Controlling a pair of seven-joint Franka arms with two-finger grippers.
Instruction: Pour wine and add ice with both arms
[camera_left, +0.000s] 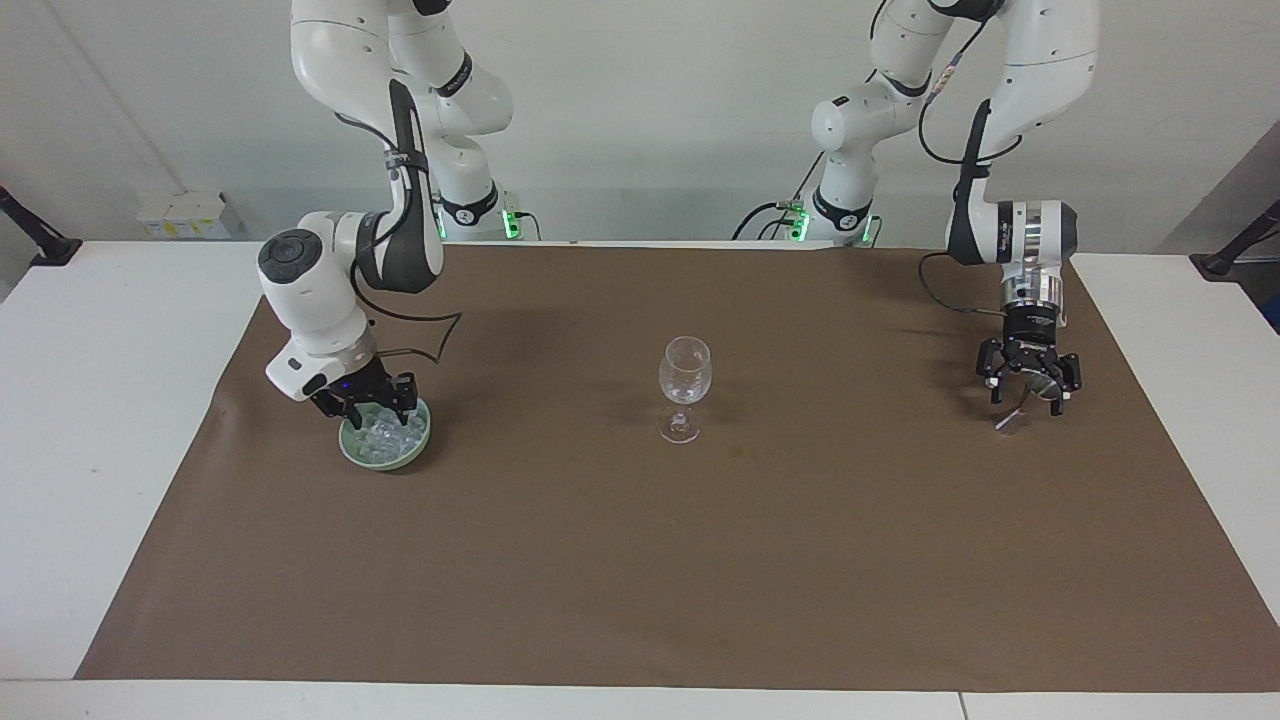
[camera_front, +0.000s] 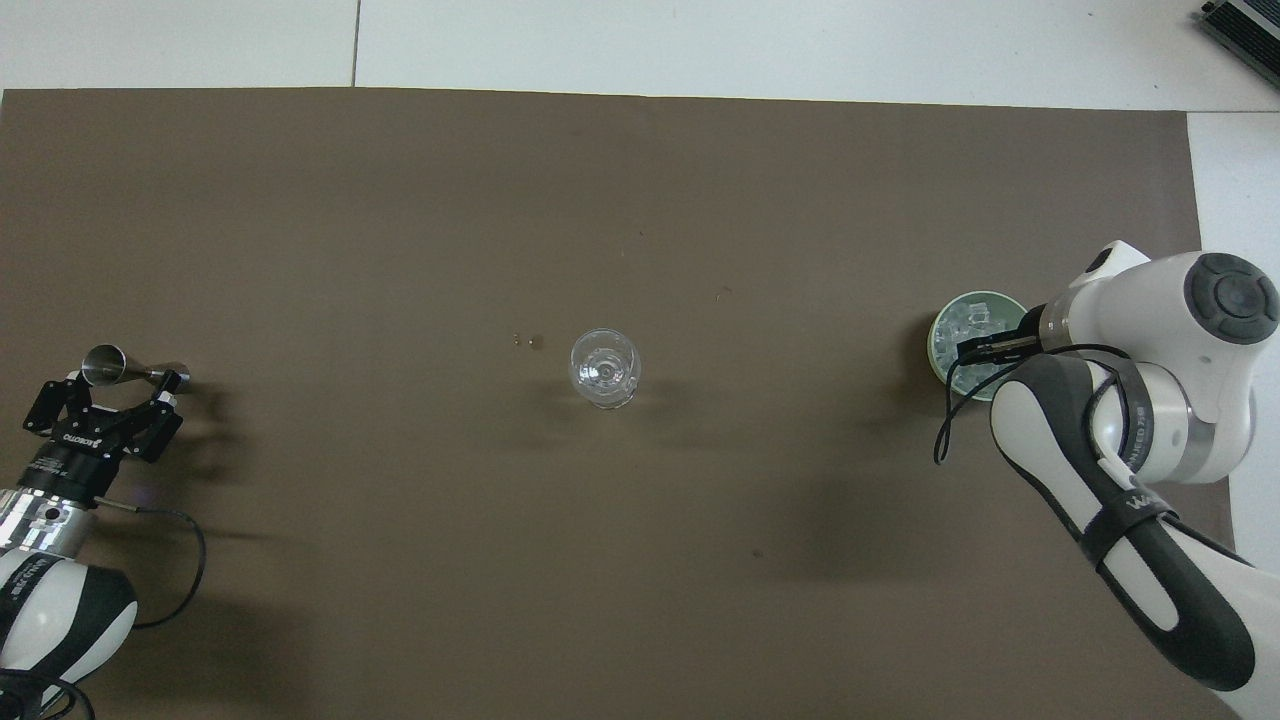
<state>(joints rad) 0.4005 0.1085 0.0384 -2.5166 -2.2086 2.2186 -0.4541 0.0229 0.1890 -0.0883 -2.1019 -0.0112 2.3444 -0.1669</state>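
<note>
Right claw (camera_left: 1026, 392) in green bowl, glassy ice (camera_left: 385, 433)

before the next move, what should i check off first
1. Right pincer down in the green bowl, at the ice: ok.
2. A cube actually gripped: cannot tell.
3. Stemmed glass upright at mid-mat: ok.
4. Mat between bowl and glass free of obstacles: ok.
5. Left pincer open and holding nothing: ok.
6. Metal jigger standing upright: ok, it stands between the left pincer's open fingers.
</note>
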